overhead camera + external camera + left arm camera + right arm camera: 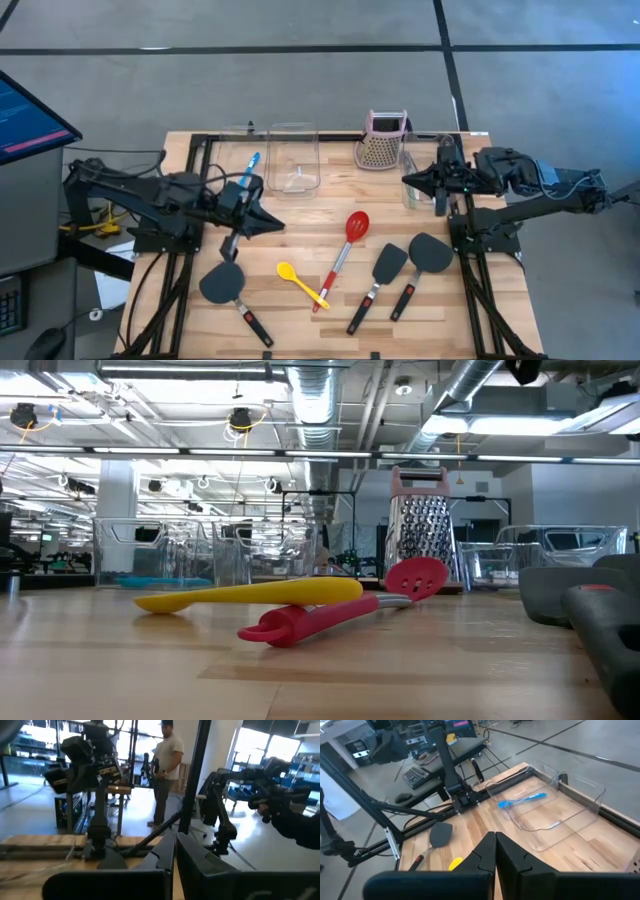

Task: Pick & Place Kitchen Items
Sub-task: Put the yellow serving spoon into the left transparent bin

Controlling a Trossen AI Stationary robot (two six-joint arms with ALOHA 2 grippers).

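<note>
while both grippers hover shut, red spoon [345,246] untouched

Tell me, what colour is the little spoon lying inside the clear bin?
Blue. The little spoon shows best in the right wrist view.

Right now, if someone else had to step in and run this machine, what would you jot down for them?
Left gripper: shut, empty, above the table's left side.
Right gripper: shut, empty, at the back right near the grater.
Done: blue spoon lies in the left clear bin.
Left on the table: yellow spoon, red spoon, and three black spatulas, one at left, two at right.
No tongs visible.
</note>
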